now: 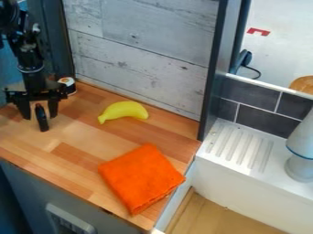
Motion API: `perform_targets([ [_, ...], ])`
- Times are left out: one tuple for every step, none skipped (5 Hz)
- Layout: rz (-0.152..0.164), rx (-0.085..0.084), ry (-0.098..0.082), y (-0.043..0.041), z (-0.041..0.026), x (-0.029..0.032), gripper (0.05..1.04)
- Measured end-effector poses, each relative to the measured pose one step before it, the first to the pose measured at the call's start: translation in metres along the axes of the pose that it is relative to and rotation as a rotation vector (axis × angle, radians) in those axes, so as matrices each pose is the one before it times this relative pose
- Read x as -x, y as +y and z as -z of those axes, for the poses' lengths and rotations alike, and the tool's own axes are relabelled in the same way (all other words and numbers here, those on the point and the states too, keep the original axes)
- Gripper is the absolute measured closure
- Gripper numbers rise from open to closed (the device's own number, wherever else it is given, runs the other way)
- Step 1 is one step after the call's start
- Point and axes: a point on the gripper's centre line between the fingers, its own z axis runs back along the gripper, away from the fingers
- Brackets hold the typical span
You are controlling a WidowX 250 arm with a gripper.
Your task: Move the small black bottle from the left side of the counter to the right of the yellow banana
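- The black gripper (39,117) hangs over the left part of the wooden bench (79,157).
- Its fingers (54,109) are released and spread; a dark elongated thing (42,119) shows between them, too unclear to name.
- A small can (69,86) stands just behind the gripper, near the grey plank wall (137,59).
- The yellow banana (125,110) lies on the bench, apart from the gripper, near the wall.
- A folded orange cloth (140,176) lies nearer the front edge, beside the white sink (245,183).
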Motion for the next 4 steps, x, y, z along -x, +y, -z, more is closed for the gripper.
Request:
perform_targets([
  [-0.0017,0.0062,0.0116,-0.00088,0.00108,0.00291,0.627],
  [-0.0094,0.0218,-0.0158,-0.00296,-0.01676,-0.0004,0.725],
  [0.0305,0.0342,-0.0039,-0.01684,-0.01832,0.00339,0.725],
  [0.0246,0.0445,0.0106,-0.01997,-0.01709,0.00561,0.725],
])
